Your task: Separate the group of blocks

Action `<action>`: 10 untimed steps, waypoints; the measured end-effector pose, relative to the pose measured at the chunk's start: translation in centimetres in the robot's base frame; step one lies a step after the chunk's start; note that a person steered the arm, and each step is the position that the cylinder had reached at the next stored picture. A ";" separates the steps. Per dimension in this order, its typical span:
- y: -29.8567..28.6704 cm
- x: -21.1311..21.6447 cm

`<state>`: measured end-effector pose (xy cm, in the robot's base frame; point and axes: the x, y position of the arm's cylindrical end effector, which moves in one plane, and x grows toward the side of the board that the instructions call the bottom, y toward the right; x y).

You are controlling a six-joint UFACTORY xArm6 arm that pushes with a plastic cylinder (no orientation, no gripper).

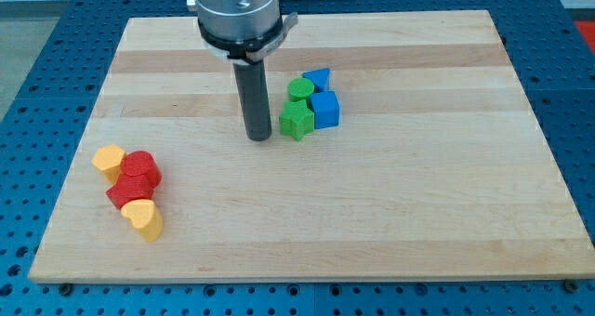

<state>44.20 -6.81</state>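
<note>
A tight group of blocks sits just beyond the board's centre: a green star block (296, 122), a green round block (299, 89), a blue cube (325, 110) and a blue wedge-like block (318, 78), all touching. My tip (258, 137) stands just left of the green star, a small gap apart. A second group lies at the view's lower left: a yellow block (109, 160), a red round block (141, 170), a red block (124, 194) and a yellow heart block (143, 218), touching in a chain.
The wooden board (390, 214) lies on a blue perforated table (37, 46). The arm's grey cylindrical body (237, 14) hangs over the board's top edge.
</note>
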 end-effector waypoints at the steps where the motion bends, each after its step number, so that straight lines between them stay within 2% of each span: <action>1: 1.0 -0.3; 2: 7.5 -1.6; 3: 8.3 -1.8; 4: 8.3 -2.3; 5: 6.7 -4.9; 8: 6.1 -6.2; 10: 3.9 -4.9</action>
